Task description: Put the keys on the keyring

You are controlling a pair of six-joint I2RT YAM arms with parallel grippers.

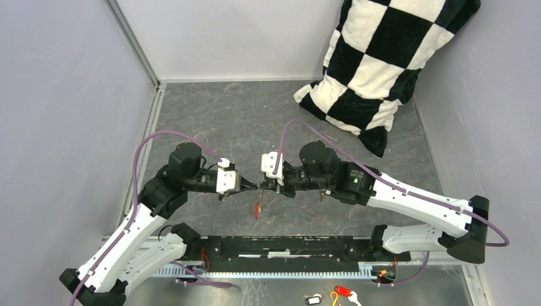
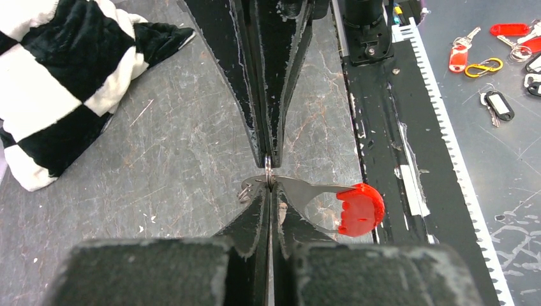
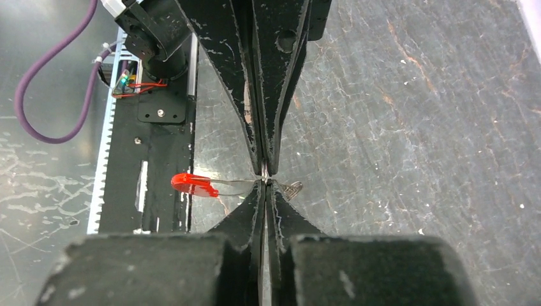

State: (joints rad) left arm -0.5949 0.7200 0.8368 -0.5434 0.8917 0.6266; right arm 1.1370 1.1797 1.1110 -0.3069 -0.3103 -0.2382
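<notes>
My two grippers meet tip to tip above the middle of the table, the left gripper (image 1: 252,186) and the right gripper (image 1: 263,185). Both are shut on the thin silvery keyring (image 2: 268,171), seen edge-on between the two pairs of tips. Its small wire loops (image 2: 245,190) stick out to one side; they also show in the right wrist view (image 3: 292,189). The long red key (image 2: 358,210) hangs from the ring by its metal part, below the tips (image 1: 257,209), and shows in the right wrist view (image 3: 191,185). The green key and the dark metal key are out of view.
A black-and-white checked pillow (image 1: 376,64) lies at the back right. The black base rail (image 1: 287,245) runs along the near edge. Beyond it lie a red tag with a yellow loop (image 1: 342,292), a black-framed white tag (image 1: 312,299) and further tags (image 2: 508,29).
</notes>
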